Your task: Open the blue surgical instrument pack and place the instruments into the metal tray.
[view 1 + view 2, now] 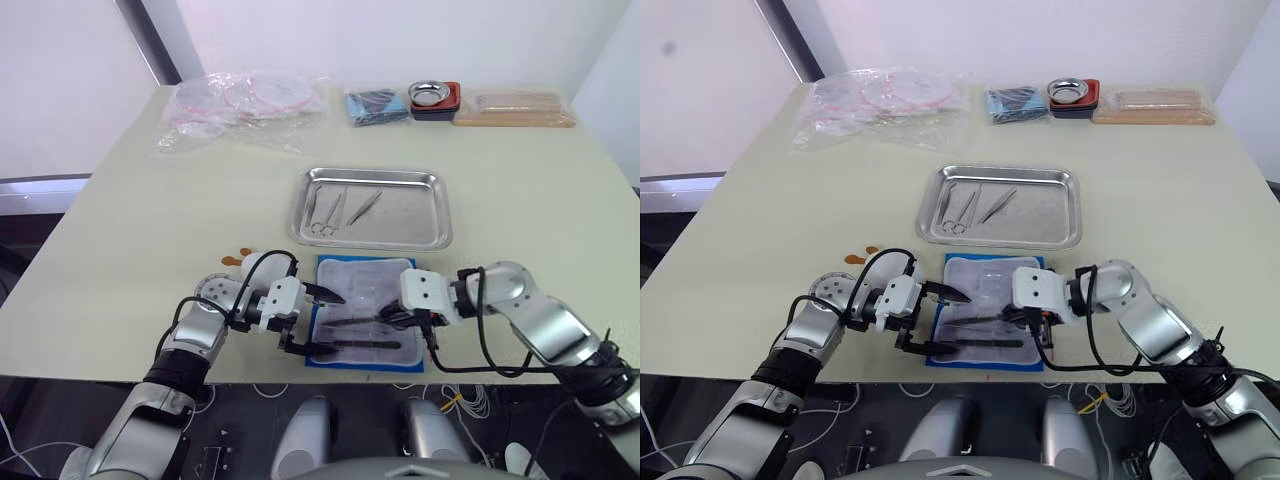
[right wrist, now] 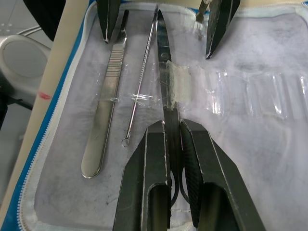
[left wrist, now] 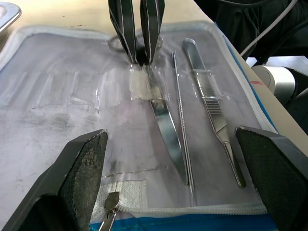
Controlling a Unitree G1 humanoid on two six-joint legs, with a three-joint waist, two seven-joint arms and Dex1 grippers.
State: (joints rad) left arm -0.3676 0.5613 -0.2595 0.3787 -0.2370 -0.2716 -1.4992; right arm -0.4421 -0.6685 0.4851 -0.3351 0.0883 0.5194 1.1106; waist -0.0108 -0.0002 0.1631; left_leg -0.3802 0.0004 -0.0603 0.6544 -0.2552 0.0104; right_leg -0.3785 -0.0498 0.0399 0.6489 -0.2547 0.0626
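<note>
The blue surgical instrument pack lies unzipped and flat at the table's front edge, pale lining up. Scissors, a thin probe and a scalpel handle rest on its near half. My right gripper is shut on the scissors just ahead of the ring handles. My left gripper stands open over the pack's left side, one finger on each side of the instruments' tips. Beyond the pack sits the metal tray, holding ring-handled instruments and tweezers.
Clear plastic bags of red-rimmed items lie at the back left. A dark blue bundle, a small steel bowl on a red-black base and a wooden board line the back edge. The table's front edge runs just below the pack.
</note>
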